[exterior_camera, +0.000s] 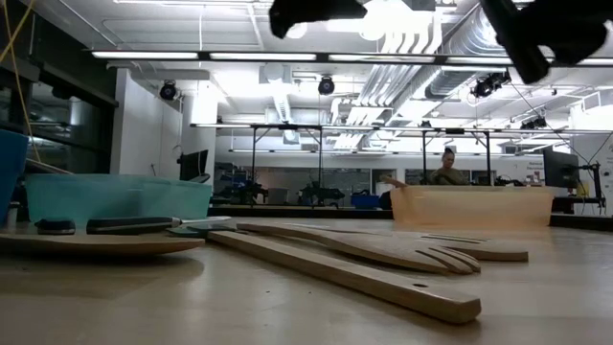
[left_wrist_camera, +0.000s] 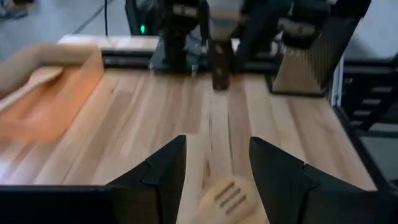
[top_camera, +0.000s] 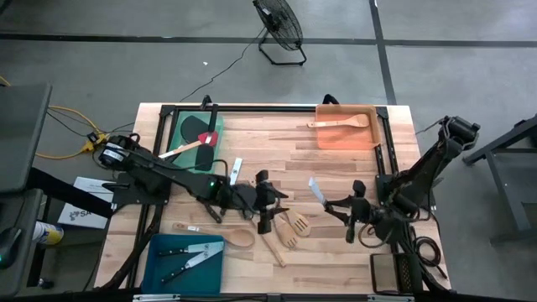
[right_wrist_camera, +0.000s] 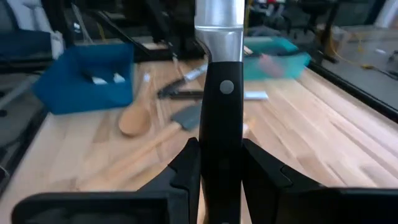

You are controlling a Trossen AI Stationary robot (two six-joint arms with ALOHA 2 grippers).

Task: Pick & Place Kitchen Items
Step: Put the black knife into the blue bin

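My right gripper point(top_camera: 342, 210) hovers over the table's right half, shut on a black-handled steel knife point(top_camera: 316, 191); the blade points upward. My left gripper point(top_camera: 270, 210) stands open over the middle of the table. In its wrist view the slotted head of a pale wooden turner point(left_wrist_camera: 227, 199) shows low between its fingers, and I cannot tell whether they touch it. Two slotted wooden turners point(top_camera: 294, 226) lie flat on the tabletop just near of that gripper. A wooden spoon point(top_camera: 225, 235) lies to their left. My right gripper pinches the knife's black handle point(right_wrist_camera: 221, 118) between its two fingers point(right_wrist_camera: 189, 158), below the rivet. The knife stands up steeply across the fingers, which point nearly level toward the table's left. It is lifted clear of the table.
A green tray point(top_camera: 186, 126) with black and red spatulas sits far left. An orange tray point(top_camera: 373, 134) holding a wooden spoon sits far right. A teal tray point(top_camera: 164, 264) with knives sits near left. Another knife point(top_camera: 236, 168) lies mid-table. A person point(exterior_camera: 446, 171) sits far off.
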